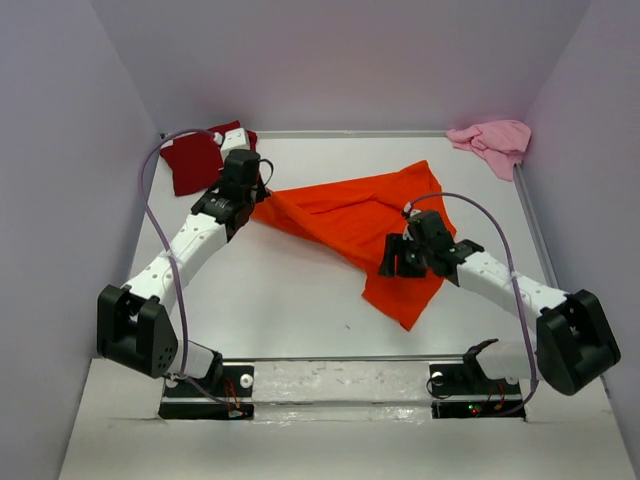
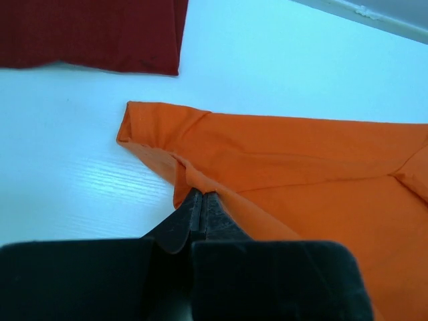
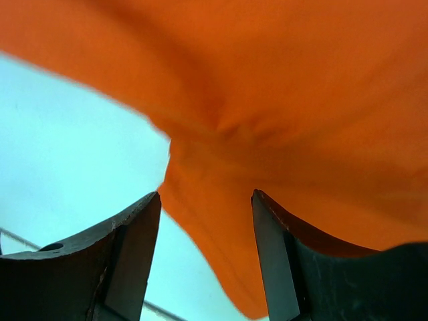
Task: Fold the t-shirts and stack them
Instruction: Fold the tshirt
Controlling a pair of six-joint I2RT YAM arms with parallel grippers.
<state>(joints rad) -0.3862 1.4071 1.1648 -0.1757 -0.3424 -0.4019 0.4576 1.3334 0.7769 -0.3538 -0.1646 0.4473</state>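
My left gripper (image 2: 200,198) is clenched on the orange t-shirt (image 2: 301,160), at its edge. The right gripper (image 3: 206,195) gapes, cloth below its jaws

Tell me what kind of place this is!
Probably a robot test booth, not a house: plain walls box in a white table, with a left arm and right arm bolted on and t-shirts lying around.

No words, numbers, brand marks or signs can be read in any view. The dark red t-shirt (image 1: 190,165), at the far left corner of the worktop (image 1: 300,300), lies partly behind the white housing on the left wrist.
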